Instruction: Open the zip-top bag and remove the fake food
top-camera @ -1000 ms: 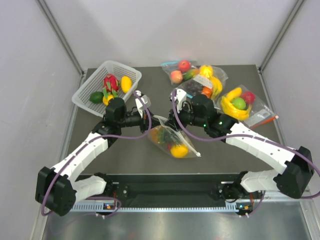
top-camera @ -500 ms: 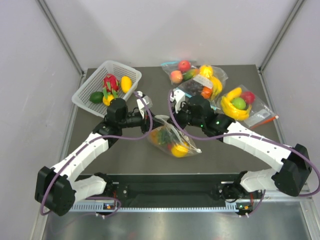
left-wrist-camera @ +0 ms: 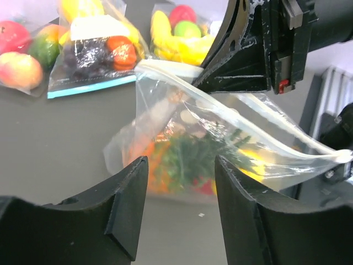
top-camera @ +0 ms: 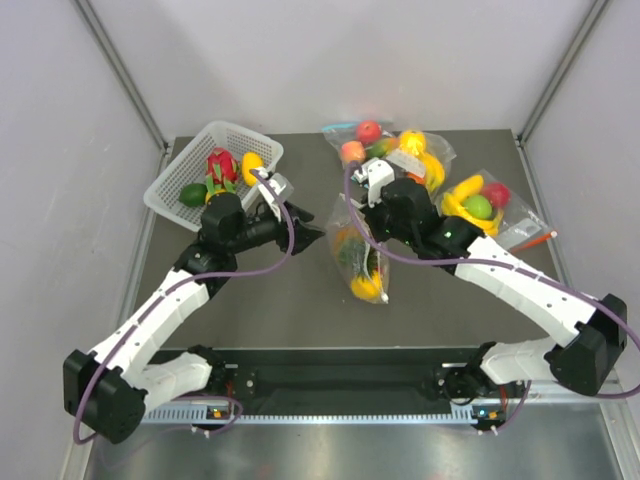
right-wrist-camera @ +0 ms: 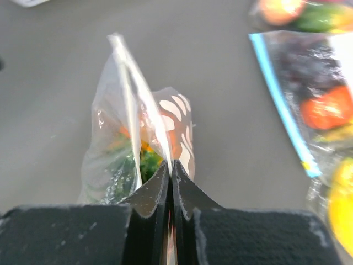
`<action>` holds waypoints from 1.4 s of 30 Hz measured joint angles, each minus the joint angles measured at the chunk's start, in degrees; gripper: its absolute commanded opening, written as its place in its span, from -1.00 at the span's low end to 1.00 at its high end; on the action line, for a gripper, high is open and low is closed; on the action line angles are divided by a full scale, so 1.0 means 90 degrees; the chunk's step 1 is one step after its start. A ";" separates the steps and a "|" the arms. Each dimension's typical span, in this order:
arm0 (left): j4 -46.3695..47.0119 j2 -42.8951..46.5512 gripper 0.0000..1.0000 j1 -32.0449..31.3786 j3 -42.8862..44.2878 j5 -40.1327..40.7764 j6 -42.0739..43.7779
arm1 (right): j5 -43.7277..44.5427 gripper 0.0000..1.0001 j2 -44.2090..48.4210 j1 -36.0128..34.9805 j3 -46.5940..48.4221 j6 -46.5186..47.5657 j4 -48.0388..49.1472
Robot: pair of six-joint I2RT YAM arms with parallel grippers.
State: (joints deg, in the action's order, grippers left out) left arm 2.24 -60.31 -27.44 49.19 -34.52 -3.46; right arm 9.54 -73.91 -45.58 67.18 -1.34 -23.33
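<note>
The dotted zip-top bag hangs off the table by one side of its mouth, and my right gripper is shut on that rim. The right wrist view has the shut jaws pinching the white zip edge, the bag drooping beyond them. Its mouth gapes open. The fake food lies in the bag's bottom: a green crown, orange and yellow pieces. My left gripper stands open just left of the bag, apart from it. Nothing is between its fingers.
A white basket with a pink dragon fruit and other toy fruit stands at the back left. Behind and right of the arms lie a blue-strip bag and a bag of bananas.
My left gripper has opened and let go of the bag. The right gripper has shut on the rim and carried the bag toward the back right.
</note>
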 measured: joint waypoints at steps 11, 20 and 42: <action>0.1421 -0.0522 0.22 -0.0940 -0.0141 0.0486 -0.1804 | 0.0770 -1.00 0.0109 0.0015 0.0323 -0.0058 -0.0306; 0.2606 -0.1562 0.29 -0.1479 -0.0741 0.1248 -0.3036 | 0.0716 -1.00 -0.0197 0.0007 -0.0260 -0.0566 0.0165; 0.1365 -0.2234 -1.00 -0.2103 -0.0226 0.2725 -0.2754 | 0.0838 -1.00 -0.0219 -0.0005 -0.0457 -0.0704 0.0461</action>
State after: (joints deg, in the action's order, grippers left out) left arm 14.52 -80.42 -46.37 47.16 -10.00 -28.25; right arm 17.08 -75.88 -45.63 63.07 -7.68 -19.18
